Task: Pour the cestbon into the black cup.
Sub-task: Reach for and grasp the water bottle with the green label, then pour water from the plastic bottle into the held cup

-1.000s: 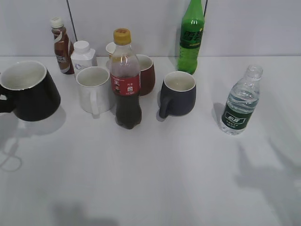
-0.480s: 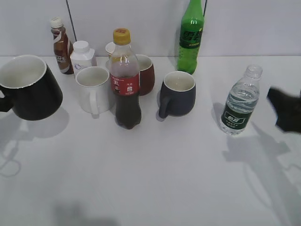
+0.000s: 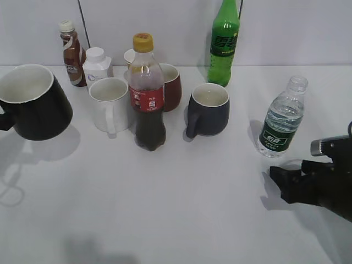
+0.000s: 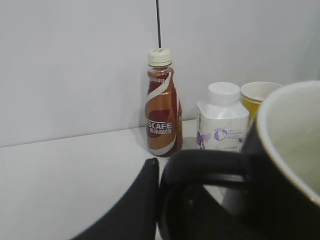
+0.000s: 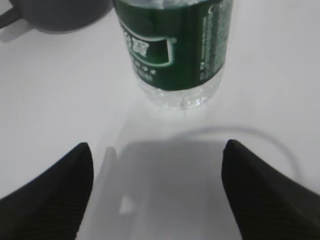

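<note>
The cestbon, a small clear bottle with a dark green label and no cap, stands upright at the right of the table; it also shows in the right wrist view. My right gripper is open and empty, just in front of the bottle, jaws spread wide and apart from it. The black cup with a white interior is held tilted above the table at the far left. My left gripper is shut on the cup's black loop handle.
A cola bottle, white mug, dark red mug, navy-grey mug, tall green soda bottle, brown coffee bottle and white bottle stand at the back and middle.
My right gripper has come in from the right edge and moved down and left, to just in front of the cestbon. The black cup has stayed almost still.
</note>
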Controlling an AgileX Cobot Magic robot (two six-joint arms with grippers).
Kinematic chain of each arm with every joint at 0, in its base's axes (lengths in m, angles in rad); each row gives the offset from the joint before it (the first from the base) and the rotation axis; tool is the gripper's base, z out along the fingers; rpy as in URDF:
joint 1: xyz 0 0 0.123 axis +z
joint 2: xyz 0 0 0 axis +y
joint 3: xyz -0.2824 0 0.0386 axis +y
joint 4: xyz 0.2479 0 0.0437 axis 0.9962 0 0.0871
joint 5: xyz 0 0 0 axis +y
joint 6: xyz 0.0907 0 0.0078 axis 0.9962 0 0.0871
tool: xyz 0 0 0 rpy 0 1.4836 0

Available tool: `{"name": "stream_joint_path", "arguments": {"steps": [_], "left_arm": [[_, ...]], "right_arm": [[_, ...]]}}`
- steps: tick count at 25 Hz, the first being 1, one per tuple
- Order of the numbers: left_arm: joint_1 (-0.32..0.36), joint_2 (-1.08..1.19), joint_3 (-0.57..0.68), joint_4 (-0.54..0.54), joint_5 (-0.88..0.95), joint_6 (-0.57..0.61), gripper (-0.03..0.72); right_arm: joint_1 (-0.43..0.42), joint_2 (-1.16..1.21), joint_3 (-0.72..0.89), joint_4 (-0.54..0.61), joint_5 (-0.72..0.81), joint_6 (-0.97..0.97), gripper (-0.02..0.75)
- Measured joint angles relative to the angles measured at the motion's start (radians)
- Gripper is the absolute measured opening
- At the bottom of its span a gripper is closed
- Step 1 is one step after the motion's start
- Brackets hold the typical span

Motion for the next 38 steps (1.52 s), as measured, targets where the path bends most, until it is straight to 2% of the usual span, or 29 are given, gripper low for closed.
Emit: {"name": "stream_joint_path", "arguments": {"steps": [11, 12, 14, 17, 21, 26, 28, 34, 38], "left_arm": [[-0.002, 0.000, 0.000, 0.027, 0.000, 0.000, 0.050], [-0.002, 0.000, 0.000, 0.031, 0.000, 0.000, 0.050], [-0.006, 0.000, 0.000, 0.037, 0.000, 0.000, 0.050], [-0.032, 0.000, 0.000, 0.035, 0.000, 0.000, 0.050], [-0.133, -0.020, -0.020, 0.035, 0.114, -0.001, 0.050], [-0.288, -0.098, -0.093, 0.026, 0.401, -0.001, 0.050], [-0.338, -0.129, -0.124, 0.020, 0.467, -0.001, 0.050], [-0.447, -0.164, -0.205, -0.009, 0.659, -0.001, 0.050], [-0.522, -0.164, -0.258, -0.033, 0.774, -0.001, 0.050]], "right_arm": [[0.000, 0.017, -0.190, -0.015, -0.014, 0.004, 0.621], [0.000, 0.017, -0.217, -0.014, -0.014, 0.004, 0.609], [0.000, 0.018, -0.254, -0.008, 0.004, 0.002, 0.505], [0.000, 0.020, -0.264, -0.003, 0.012, -0.019, 0.499], [0.008, -0.018, -0.264, -0.020, 0.070, -0.034, 0.499], [0.090, -0.211, -0.267, 0.009, 0.290, -0.163, 0.499], [0.150, -0.297, -0.286, 0.048, 0.399, -0.251, 0.499], [0.322, -0.459, -0.404, 0.260, 0.714, -0.614, 0.499], [0.383, -0.467, -0.484, 0.299, 0.824, -0.774, 0.499]]}}
